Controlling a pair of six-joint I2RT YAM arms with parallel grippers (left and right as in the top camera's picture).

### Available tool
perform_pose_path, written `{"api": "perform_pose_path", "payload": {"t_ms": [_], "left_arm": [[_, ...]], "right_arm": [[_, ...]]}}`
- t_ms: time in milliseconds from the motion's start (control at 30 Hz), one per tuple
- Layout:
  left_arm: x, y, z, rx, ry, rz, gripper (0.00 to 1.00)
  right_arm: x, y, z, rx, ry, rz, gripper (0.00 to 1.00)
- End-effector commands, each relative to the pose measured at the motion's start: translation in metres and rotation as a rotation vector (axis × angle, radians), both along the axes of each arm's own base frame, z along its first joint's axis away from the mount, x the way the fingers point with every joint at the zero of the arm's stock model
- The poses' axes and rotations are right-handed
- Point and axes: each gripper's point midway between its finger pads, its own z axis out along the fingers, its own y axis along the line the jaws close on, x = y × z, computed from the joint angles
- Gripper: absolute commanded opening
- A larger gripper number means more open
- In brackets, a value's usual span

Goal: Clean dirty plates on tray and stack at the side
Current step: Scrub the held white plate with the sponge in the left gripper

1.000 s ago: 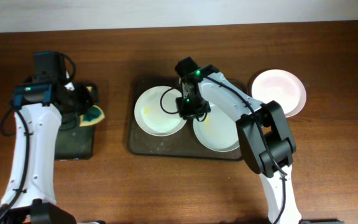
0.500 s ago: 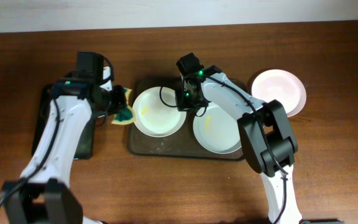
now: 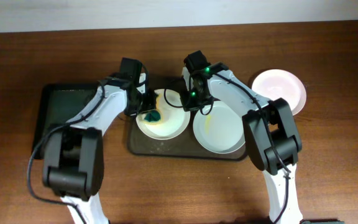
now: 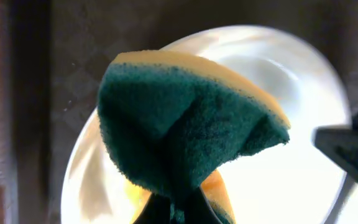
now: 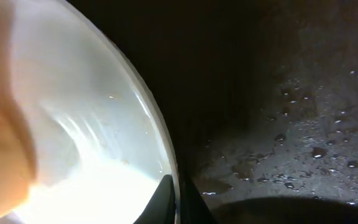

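Above the table, the left gripper (image 3: pixel 149 114) is pinching a sponge (image 3: pixel 152 116) over the left plate (image 3: pixel 169 127) on the tray (image 3: pixel 143 146). Left wrist: the sponge (image 4: pixel 185 130) is hanging over that plate (image 4: pixel 297 168). Right wrist: the right gripper (image 5: pixel 174 200) is clamping its rim.

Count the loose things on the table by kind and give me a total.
Plates: 3
Trays: 2, brown tray and black tray
Sponge: 1
Total: 6
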Motion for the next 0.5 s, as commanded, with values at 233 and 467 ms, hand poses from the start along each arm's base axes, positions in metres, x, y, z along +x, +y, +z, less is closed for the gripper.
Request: {"api": "perform_pose_path", "payload": {"t_ms": [233, 467], "left_arm": [[-0.004, 0.062, -0.043, 0.363, 0.069, 0.101, 0.0], [0.015, 0.043, 0.045, 0.236, -0.034, 0.177, 0.0]], "right_arm": [[-0.003, -0.021, -0.017, -0.068, 0.021, -0.015, 0.04], [-0.003, -0.021, -0.017, -0.067, 0.02, -0.015, 0.04]]}}
